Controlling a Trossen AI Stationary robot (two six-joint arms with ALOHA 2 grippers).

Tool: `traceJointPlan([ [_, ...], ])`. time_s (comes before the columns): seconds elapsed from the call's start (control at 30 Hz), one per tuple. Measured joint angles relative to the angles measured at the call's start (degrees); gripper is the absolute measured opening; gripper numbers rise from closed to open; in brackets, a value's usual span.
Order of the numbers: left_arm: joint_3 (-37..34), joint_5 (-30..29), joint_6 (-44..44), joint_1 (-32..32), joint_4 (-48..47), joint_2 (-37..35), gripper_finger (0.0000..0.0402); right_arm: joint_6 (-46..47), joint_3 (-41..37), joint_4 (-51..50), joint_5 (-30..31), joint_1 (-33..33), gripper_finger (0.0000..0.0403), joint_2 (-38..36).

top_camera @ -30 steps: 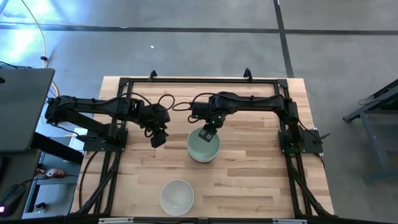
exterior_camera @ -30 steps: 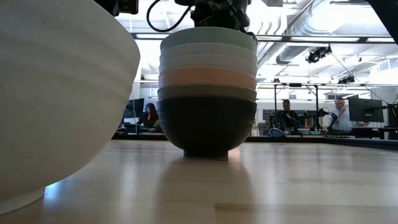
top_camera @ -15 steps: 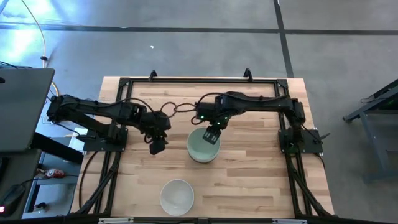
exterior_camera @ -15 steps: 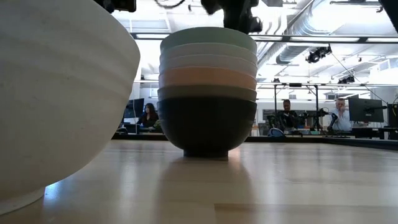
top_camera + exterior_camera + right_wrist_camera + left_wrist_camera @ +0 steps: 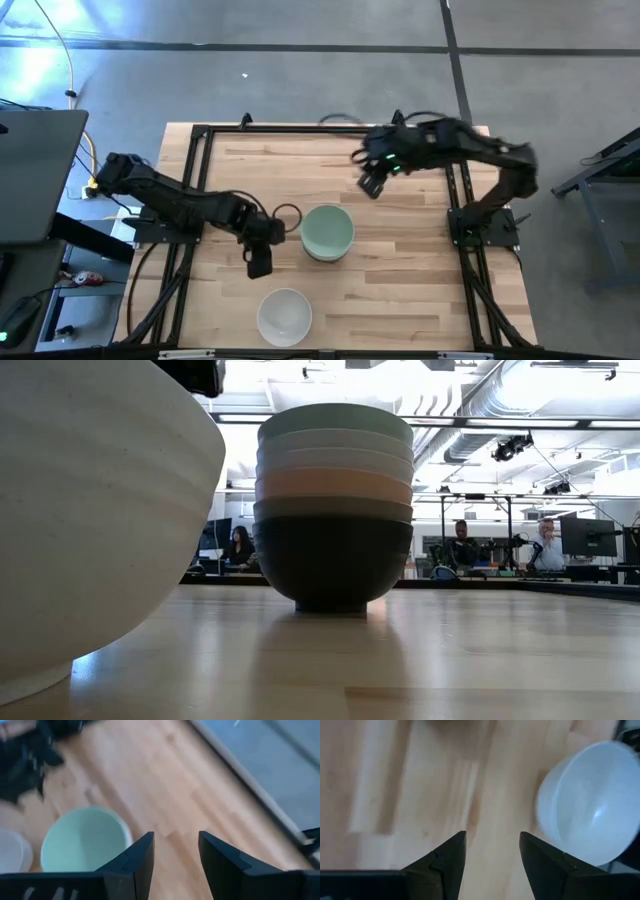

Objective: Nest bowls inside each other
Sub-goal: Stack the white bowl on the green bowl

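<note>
Mint green shows as the top of the stack of small round smooth bowls (image 5: 327, 232) near the middle of the pale wooden table (image 5: 400, 290) in the high view. The right gripper (image 5: 372, 185), which half a second ago hung touching that stack's far rim, is now lifted clear and drawn back toward the table's far right, well apart from the stack, its arm folded high over its base. The left gripper (image 5: 259, 263) has moved from beside the stack toward the near edge; the single small round white bowl (image 5: 285, 316) lies just ahead of it, on its near side. Judgement: the mint bowl has been released into the stack, and the white bowl is the last piece outstanding.

Low view: the stack (image 5: 335, 505) stands upright and level, a black bowl at the base, then olive-grey, peach-orange, pale layers and mint on top. No gripper is over it now, whereas one was earlier. The loose white bowl (image 5: 95, 520) fills the near left of the picture. People sit at desks in the room behind.

Left wrist view: the left gripper (image 5: 492, 847) has its fingers spread with nothing between them, over bare wood; the white bowl (image 5: 592, 810) lies ahead and off to one side, untouched.

Right wrist view: the right gripper (image 5: 175, 851) is likewise spread and empty, raised above the table, with the mint-topped stack (image 5: 85, 842) below and to one side.
</note>
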Motion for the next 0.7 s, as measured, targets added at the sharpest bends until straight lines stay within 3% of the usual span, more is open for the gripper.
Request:
traceJointPlan([
  [0.17, 0.0, 2.5, -3.7, -1.7, 6.0, 3.5, 0.0173, -0.1, 0.0, 0.3, 7.5, 0.0, 0.0147, -7.5],
  [0.33, 0.1, 3.0, -6.9, -2.9, 9.0, 6.0, 0.0173, -1.1, 0.0, 0.3, 11.0, 0.0, 0.0147, -13.9],
  [0.7, 0.0, 4.2, -11.1, -6.1, 14.1, 7.0, 0.0173, -7.3, 0.0, 0.3, 12.0, 0.0, 0.0147, -20.4],
])
